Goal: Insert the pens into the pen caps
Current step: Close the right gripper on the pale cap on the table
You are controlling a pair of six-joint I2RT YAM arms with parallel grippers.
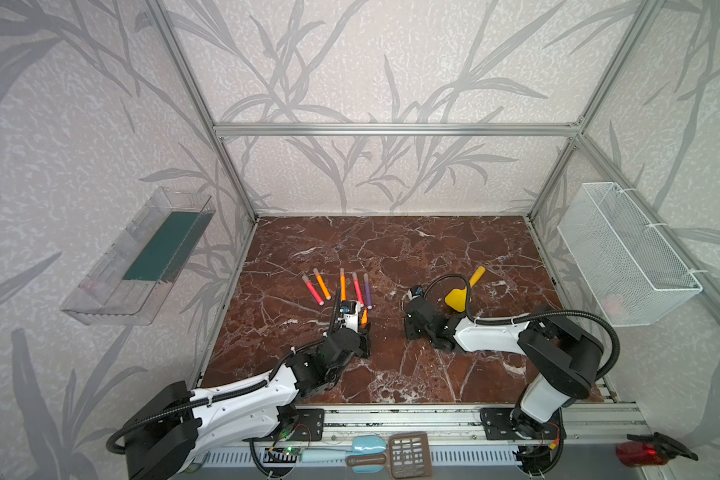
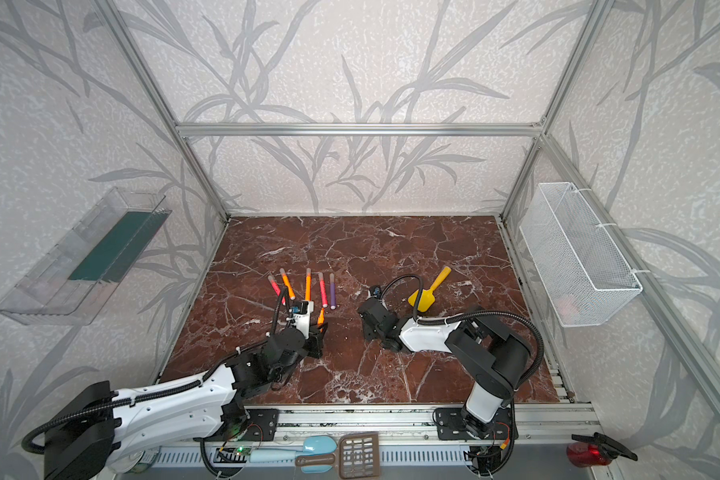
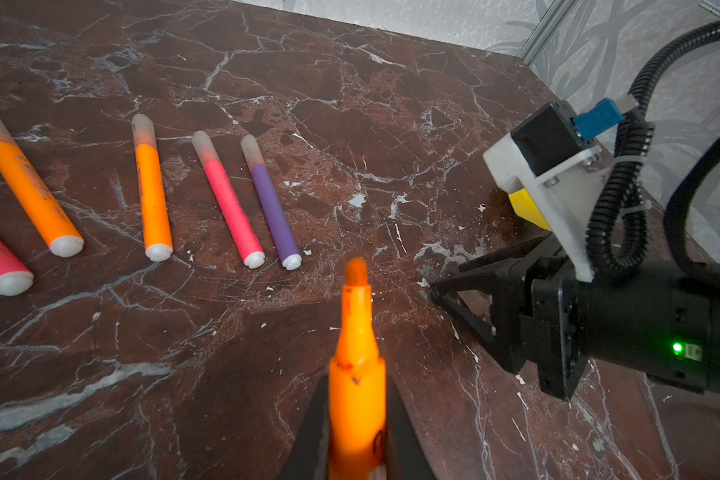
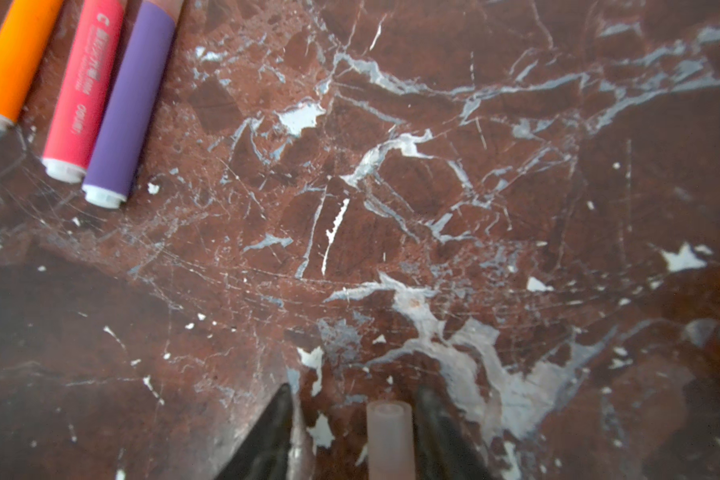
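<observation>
Left pincer (image 3: 357, 392): clamped on orange pen (image 3: 356, 365), bare tip pointing forward. Right pincer (image 4: 354, 390): jaws apart around cap (image 4: 389, 436), off to the pen's right, axes not yet aligned.

Light was soft and even in both top views, where straight frame posts (image 1: 193, 83) splayed outward at the edges. My right wrist view was hazy and soft, with a dark shadow across the tabletop (image 4: 80, 353).
</observation>
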